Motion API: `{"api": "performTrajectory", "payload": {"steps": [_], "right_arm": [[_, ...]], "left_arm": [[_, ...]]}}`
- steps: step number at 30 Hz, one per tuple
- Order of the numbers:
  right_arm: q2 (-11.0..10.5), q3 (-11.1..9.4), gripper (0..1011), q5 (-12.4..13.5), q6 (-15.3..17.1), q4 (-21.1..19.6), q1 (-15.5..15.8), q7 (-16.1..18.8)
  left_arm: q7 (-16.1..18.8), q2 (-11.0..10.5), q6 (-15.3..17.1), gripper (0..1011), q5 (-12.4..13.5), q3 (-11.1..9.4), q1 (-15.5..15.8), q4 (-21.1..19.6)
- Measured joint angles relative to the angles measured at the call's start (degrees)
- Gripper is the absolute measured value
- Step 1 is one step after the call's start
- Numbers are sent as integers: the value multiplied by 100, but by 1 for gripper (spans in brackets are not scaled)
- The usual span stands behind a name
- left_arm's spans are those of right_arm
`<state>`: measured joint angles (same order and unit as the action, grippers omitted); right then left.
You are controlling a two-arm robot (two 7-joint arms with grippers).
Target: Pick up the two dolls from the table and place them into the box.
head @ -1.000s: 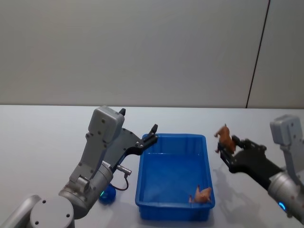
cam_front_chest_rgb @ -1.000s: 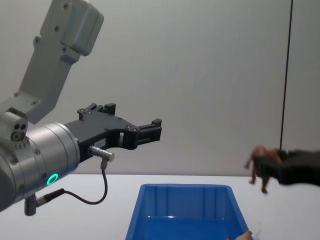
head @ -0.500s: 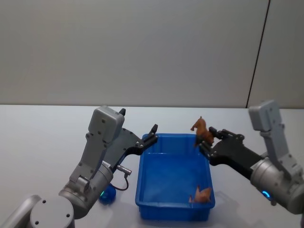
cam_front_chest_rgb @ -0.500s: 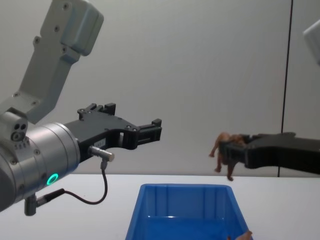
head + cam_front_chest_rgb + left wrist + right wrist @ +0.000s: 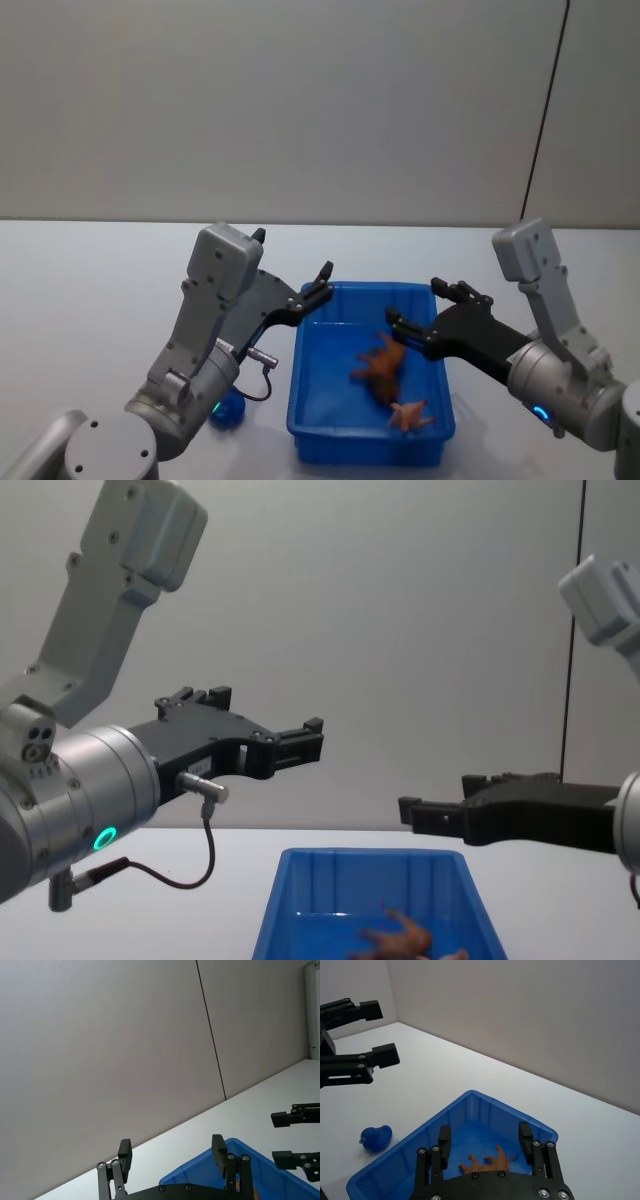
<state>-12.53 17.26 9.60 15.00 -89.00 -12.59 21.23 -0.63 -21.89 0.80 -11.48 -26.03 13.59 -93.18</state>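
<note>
The blue box stands on the white table between my arms. Both dolls lie inside it. The reddish-brown doll is on its side near the middle, also seen in the right wrist view and the chest view. The peach doll rests at the near right corner. My right gripper hovers open above the box's right side, straight over the brown doll, holding nothing. My left gripper hangs open and still above the box's far left corner.
A small blue toy duck sits on the table left of the box, under my left arm, and shows in the right wrist view. A plain grey wall stands behind the table. White tabletop stretches to both sides.
My right gripper carried the brown doll leftward over the box and opened; the doll dropped into the box. The peach doll shifted slightly. The left arm has not moved.
</note>
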Motion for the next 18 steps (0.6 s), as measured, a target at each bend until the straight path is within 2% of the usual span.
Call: {"api": "performTrajectory", "payload": {"steps": [3,6,8,18], "right_arm": [[-4,-3,854,5,-33,13,-2,-1],[-50,-43,967,52,-110,15,15,-12],[-82,-69,995,85,-147,6,35,-21],[-357,-270,1001,305,-339,-85,215,-46]], "left_arm": [[0,0,0,1004,0,0,0,0],[0,0,0,1004,0,0,0,0],[0,0,0,1004,0,0,0,0],[0,0,0,1004,0,0,0,0]]}}
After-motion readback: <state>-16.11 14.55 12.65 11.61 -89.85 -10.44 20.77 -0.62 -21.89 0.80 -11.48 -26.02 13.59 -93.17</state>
